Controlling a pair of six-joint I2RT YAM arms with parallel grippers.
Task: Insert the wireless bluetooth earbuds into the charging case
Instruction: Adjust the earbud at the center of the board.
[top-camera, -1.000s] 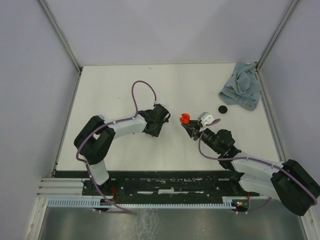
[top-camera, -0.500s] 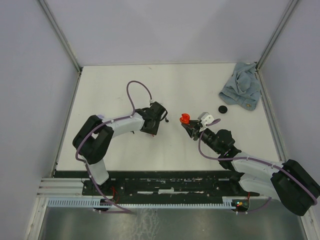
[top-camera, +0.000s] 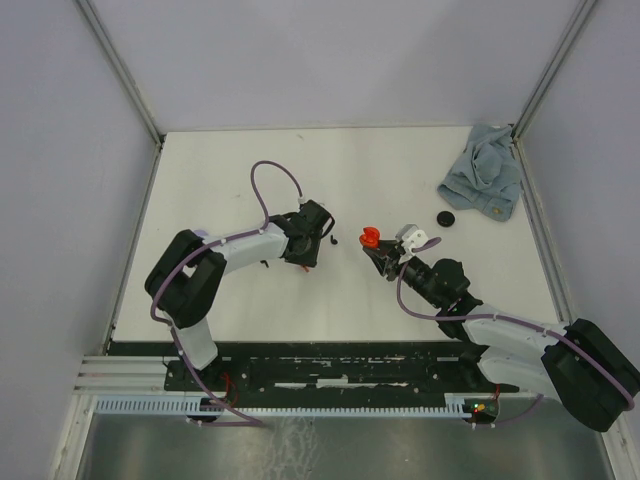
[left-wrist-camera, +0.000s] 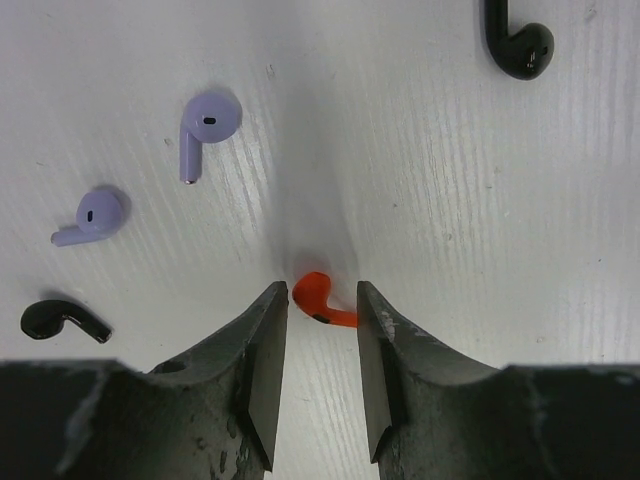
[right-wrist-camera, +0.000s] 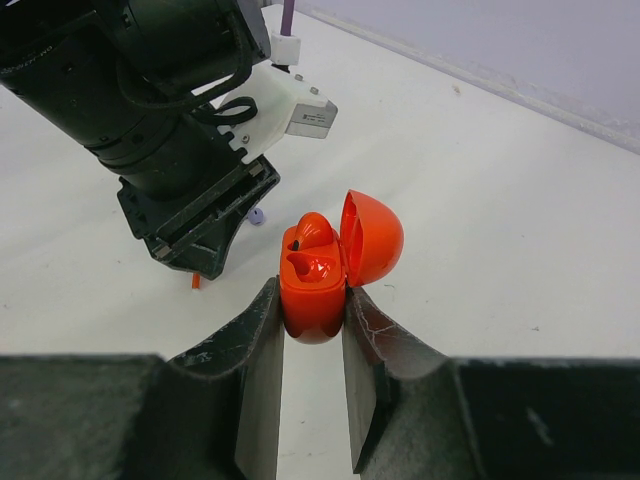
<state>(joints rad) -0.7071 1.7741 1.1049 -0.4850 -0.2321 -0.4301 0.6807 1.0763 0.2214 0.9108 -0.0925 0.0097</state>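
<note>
My left gripper (left-wrist-camera: 320, 295) is open and points down at the table, its jaws on either side of a red earbud (left-wrist-camera: 320, 303) that lies on the white surface at the fingertips. The earbud's stem reaches the right finger (left-wrist-camera: 375, 330). In the top view the left gripper (top-camera: 303, 256) is left of centre. My right gripper (right-wrist-camera: 312, 305) is shut on the red charging case (right-wrist-camera: 312, 290) and holds it upright above the table with its lid open. One red earbud (right-wrist-camera: 312, 232) sits in the case. The case also shows in the top view (top-camera: 369, 238).
Around the left gripper lie two lilac earbuds (left-wrist-camera: 205, 125) (left-wrist-camera: 92, 215) and two black earbuds (left-wrist-camera: 520, 45) (left-wrist-camera: 62, 320). A blue cloth (top-camera: 485, 180) is bunched at the back right, with a black disc (top-camera: 446, 218) in front of it.
My left gripper has shifted a little to the left and back and turned more downward over the earbuds. The right arm and the case have not moved.
</note>
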